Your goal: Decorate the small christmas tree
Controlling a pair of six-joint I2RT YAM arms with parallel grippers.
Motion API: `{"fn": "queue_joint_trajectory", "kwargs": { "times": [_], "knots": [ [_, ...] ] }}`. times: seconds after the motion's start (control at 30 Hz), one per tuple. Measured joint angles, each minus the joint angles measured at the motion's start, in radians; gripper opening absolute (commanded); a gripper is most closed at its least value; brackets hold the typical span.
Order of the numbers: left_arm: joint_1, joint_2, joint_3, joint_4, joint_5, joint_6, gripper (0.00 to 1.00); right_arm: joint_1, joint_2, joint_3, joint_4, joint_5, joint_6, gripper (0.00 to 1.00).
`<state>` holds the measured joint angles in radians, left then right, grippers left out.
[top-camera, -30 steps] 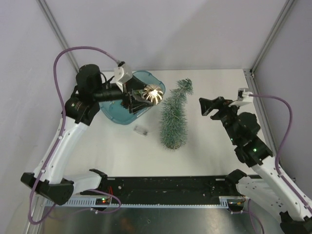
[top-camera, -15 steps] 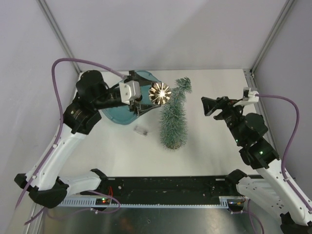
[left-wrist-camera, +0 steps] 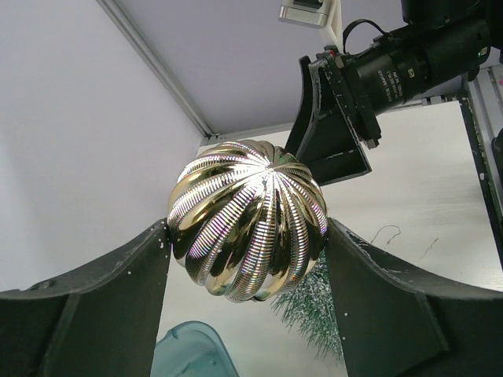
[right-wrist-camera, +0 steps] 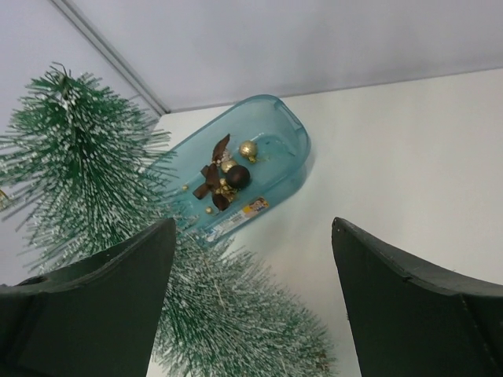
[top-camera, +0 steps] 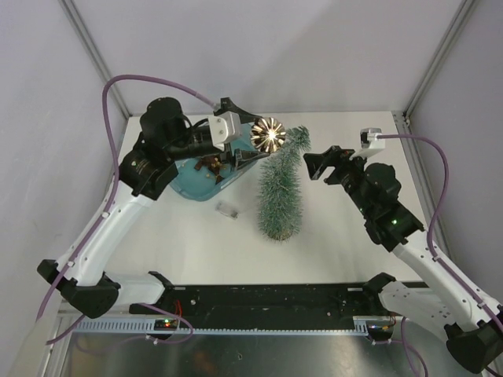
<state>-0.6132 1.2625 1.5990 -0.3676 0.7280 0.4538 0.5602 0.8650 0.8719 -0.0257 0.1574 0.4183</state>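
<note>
Moved: gold ball (top-camera: 268, 134), carried from above tub (top-camera: 182, 187) to just left of tree (top-camera: 280, 192) tip. Tree unmoved, upright mid-table (top-camera: 354, 236), tip bent, nothing hung on it yet. Left gripper (left-wrist-camera: 247, 236) spread wide, clamped on ball's sides. Right gripper (top-camera: 317, 165) now nearer tree's right side, jaws wide, empty. First ornament looks near placement; hanging loop not visible.

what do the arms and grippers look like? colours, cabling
The left arm and right arm have white link shells and black joint housings. A purple cable loops to each wrist, by a white camera block. The left gripper and right gripper have broad matte black fingers. The right arm carries a small green light.
</note>
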Motion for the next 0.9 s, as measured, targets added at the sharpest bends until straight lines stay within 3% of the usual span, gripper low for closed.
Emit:
{"fn": "queue_joint_trajectory", "kwargs": {
  "times": [0.9],
  "knots": [
    [0.0,0.051,-0.011,0.008,0.07,-0.062,0.13,-0.002,0.046,-0.006,0.114,-0.054,0.027,0.83]
  ]
}}
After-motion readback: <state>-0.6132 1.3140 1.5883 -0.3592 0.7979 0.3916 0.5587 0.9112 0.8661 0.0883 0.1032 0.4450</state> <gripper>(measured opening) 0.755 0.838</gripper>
